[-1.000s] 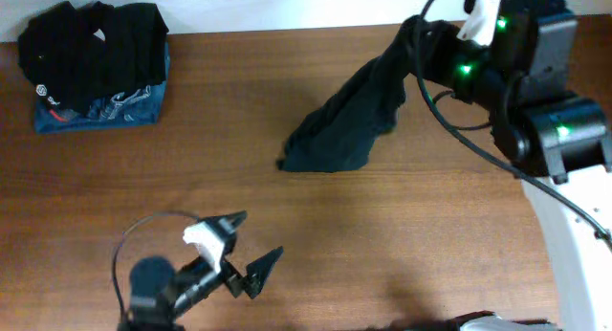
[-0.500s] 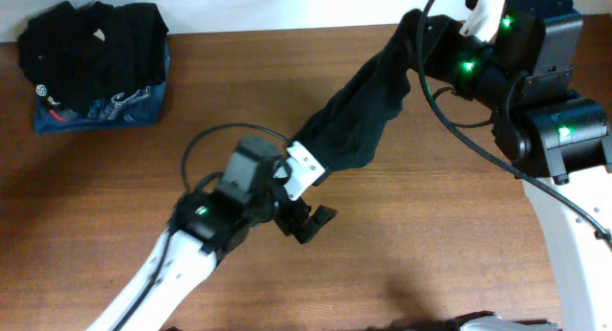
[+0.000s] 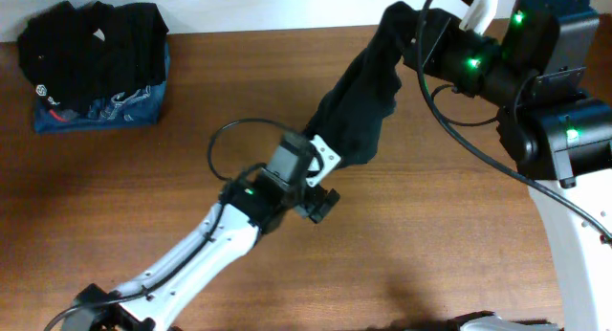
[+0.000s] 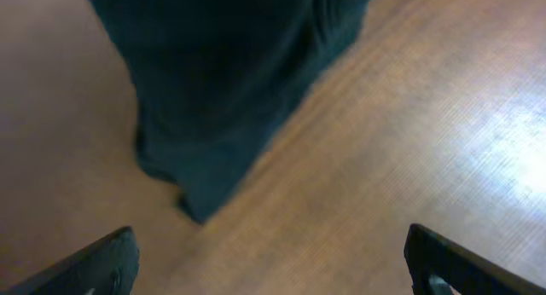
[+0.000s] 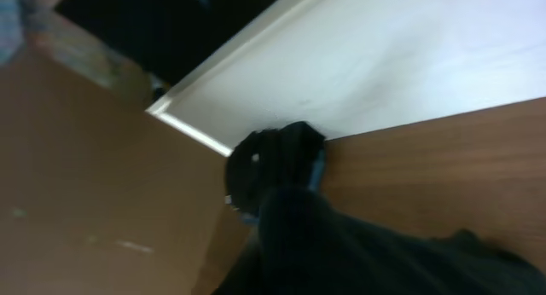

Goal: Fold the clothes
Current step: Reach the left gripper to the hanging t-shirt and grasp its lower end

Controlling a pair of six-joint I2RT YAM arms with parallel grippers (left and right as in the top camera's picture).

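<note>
Hanging item: one dark garment (image 3: 359, 101), upper end at the right pincer (image 3: 409, 34), lower end just beside the left pincer (image 3: 320, 187); whether the hem touches the tabletop (image 3: 430, 235) cannot be told.
Right pincer: one; fingers hidden under cloth, clamped on the dark garment, which drapes down from it.
Left pincer: one; two fingers (image 4: 111, 261) spread wide, nothing between them; garment hem just ahead of the tips, apart from them.
Folded stack (image 3: 96, 68): one, two pieces counted, black over blue; well apart from both pincers, far off the left pincer's left side.
Tabletop: one, brown wood.
</note>
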